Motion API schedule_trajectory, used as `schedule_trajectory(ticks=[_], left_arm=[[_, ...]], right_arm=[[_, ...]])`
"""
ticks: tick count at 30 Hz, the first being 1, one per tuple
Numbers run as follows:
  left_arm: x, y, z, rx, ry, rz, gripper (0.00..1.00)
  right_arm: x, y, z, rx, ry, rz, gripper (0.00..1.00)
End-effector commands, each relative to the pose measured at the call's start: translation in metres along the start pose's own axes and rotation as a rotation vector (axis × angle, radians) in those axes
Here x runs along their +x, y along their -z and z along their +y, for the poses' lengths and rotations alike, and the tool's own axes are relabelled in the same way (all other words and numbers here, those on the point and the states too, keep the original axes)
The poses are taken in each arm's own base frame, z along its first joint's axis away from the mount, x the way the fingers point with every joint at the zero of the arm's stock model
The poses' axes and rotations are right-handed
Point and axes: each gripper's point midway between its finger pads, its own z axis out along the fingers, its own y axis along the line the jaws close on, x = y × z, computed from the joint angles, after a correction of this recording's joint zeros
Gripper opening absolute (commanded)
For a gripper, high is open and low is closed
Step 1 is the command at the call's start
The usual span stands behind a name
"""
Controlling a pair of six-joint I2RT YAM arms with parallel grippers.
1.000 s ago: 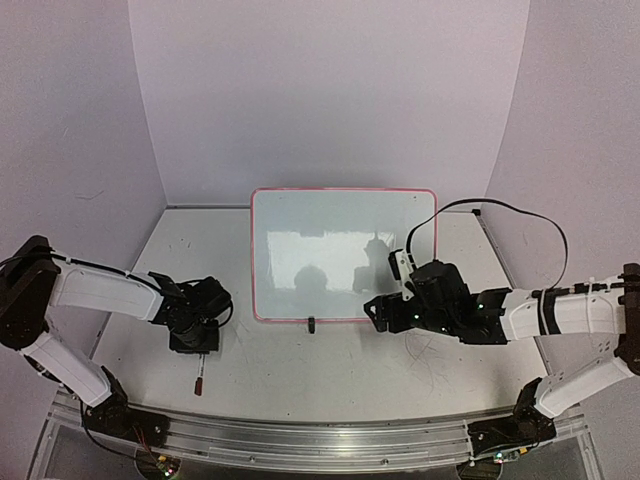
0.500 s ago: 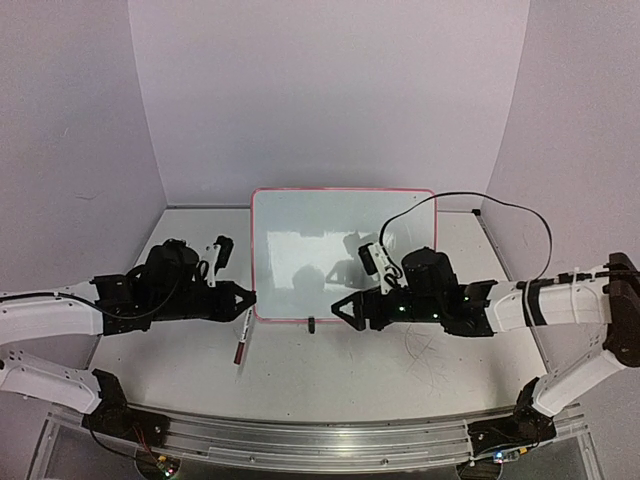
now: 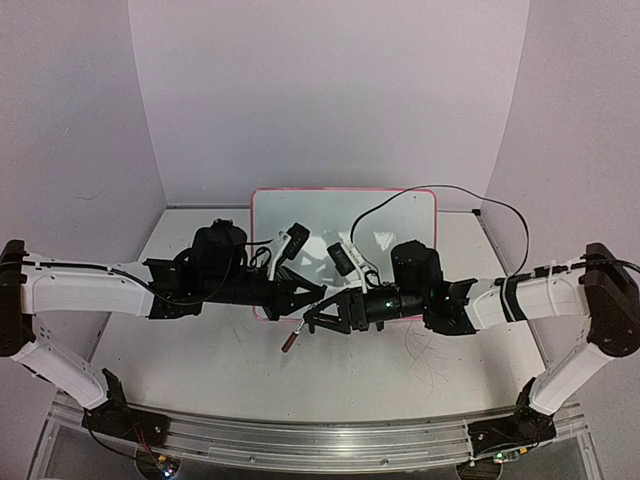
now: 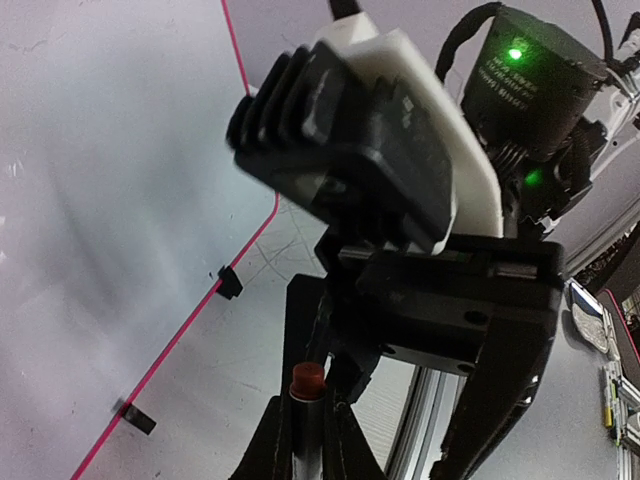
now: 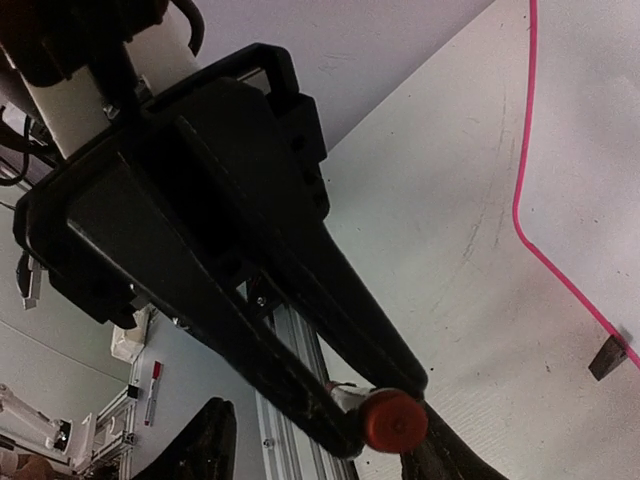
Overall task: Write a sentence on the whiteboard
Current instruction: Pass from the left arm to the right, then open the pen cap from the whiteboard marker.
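Observation:
The whiteboard (image 3: pixel 345 212), a white panel with a pink frame, lies at the table's back middle; it also shows in the left wrist view (image 4: pixel 120 200) and the right wrist view (image 5: pixel 590 150). Its visible face is blank, and the sentence is not yet written. My left gripper (image 3: pixel 312 295) (image 4: pixel 307 402) is shut on a slim marker (image 3: pixel 293 335) with a red end cap (image 4: pixel 307 380). My right gripper (image 3: pixel 320 320) (image 5: pixel 320 432) faces it tip to tip, open. The red cap (image 5: pixel 393 420) sits between its fingers, close against the right one (image 5: pixel 440 458).
Two black clip feet (image 4: pixel 229 283) (image 4: pixel 135 417) sit on the board's near edge. A black cable (image 3: pixel 400 205) loops over the board's right part. Grey scribble marks (image 3: pixel 425 350) cover the tabletop at right. An aluminium rail (image 3: pixel 320 440) runs along the near edge.
The left arm lifted the marker from the table at left and carried it to the middle. The right arm swung left to meet it, and its jaws have narrowed around the red cap.

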Motion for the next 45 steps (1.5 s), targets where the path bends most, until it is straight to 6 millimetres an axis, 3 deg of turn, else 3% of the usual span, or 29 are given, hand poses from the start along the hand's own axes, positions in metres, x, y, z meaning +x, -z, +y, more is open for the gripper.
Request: schedule_trajectory(ticks=[1, 11, 18, 21, 24, 27, 30, 37, 45], left_arm=[[-0.042, 0.001, -0.03, 0.119, -0.109, -0.108, 0.0], [-0.046, 0.005, -0.034, 0.14, -0.096, -0.126, 0.0], [-0.053, 0.004, -0.041, 0.178, -0.073, -0.142, 0.0], [-0.056, 0.003, -0.042, 0.181, -0.057, -0.145, 0.02], [-0.06, 0.006, -0.036, 0.145, -0.034, -0.164, 0.31], [-0.06, 0.014, -0.025, 0.073, -0.006, -0.193, 0.74], [-0.054, 0.02, -0.022, 0.06, 0.006, -0.194, 0.86], [-0.024, 0.011, -0.026, 0.128, 0.059, -0.104, 0.84], [-0.018, -0.002, -0.032, 0.184, 0.056, -0.062, 0.5]], right_arm=[[-0.006, 0.001, 0.014, -0.066, 0.024, -0.031, 0.5], [-0.015, 0.005, 0.015, -0.073, 0.024, -0.111, 0.23], [-0.018, 0.007, 0.015, -0.079, 0.021, -0.146, 0.15], [-0.023, 0.009, 0.013, -0.055, 0.018, -0.176, 0.01], [-0.029, 0.016, 0.011, -0.027, 0.014, -0.218, 0.0], [-0.037, 0.026, 0.009, 0.005, 0.016, -0.263, 0.0], [-0.042, 0.043, 0.0, 0.044, 0.002, -0.306, 0.0], [-0.061, 0.075, 0.0, 0.048, 0.011, -0.366, 0.0], [-0.07, 0.082, 0.014, 0.029, 0.043, -0.372, 0.0]])
